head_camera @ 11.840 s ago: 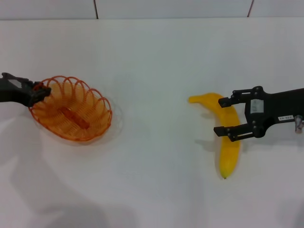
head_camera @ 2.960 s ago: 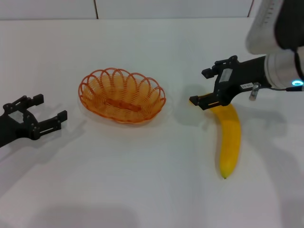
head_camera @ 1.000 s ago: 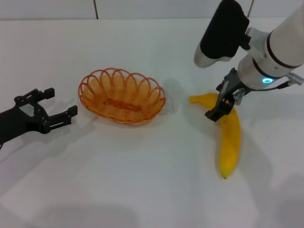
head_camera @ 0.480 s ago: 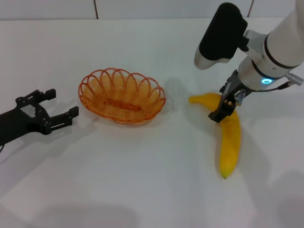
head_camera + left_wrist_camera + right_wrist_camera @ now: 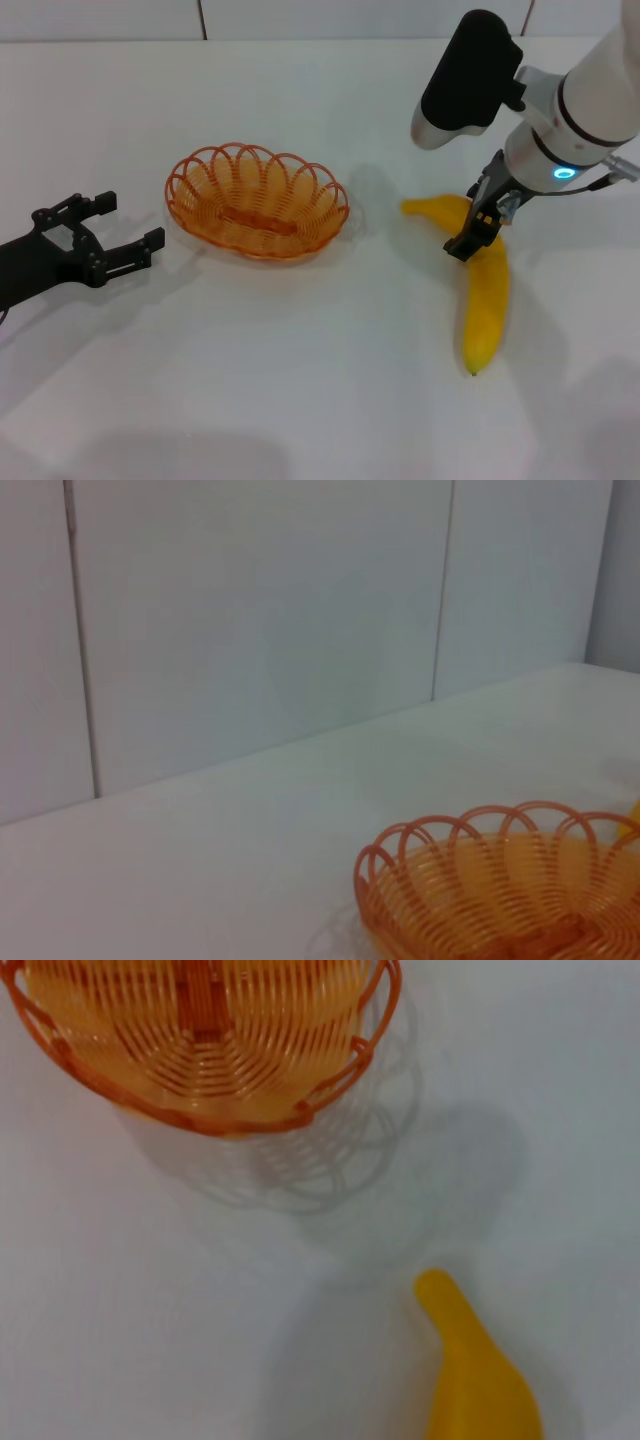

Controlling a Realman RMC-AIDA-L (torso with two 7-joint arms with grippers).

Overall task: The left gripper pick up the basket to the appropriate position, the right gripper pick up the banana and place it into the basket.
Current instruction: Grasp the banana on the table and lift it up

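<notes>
Right hand (image 5: 474,232) sits down on the banana's (image 5: 483,300) upper bend.

no readable text, labels or numbers

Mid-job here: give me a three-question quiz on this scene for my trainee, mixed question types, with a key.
1. True or false: the banana is already lying inside the basket.
2. Which hand is down at the banana?
A. the left hand
B. the right hand
C. neither
3. Fill in: the left hand sits on the table beside the basket with its fingers ____.

Key
1. False. The banana lies on the table, apart from the basket.
2. B. The right hand is down at the banana's upper curve, while the left hand is off to the basket's side.
3. Open, holding nothing.
</notes>
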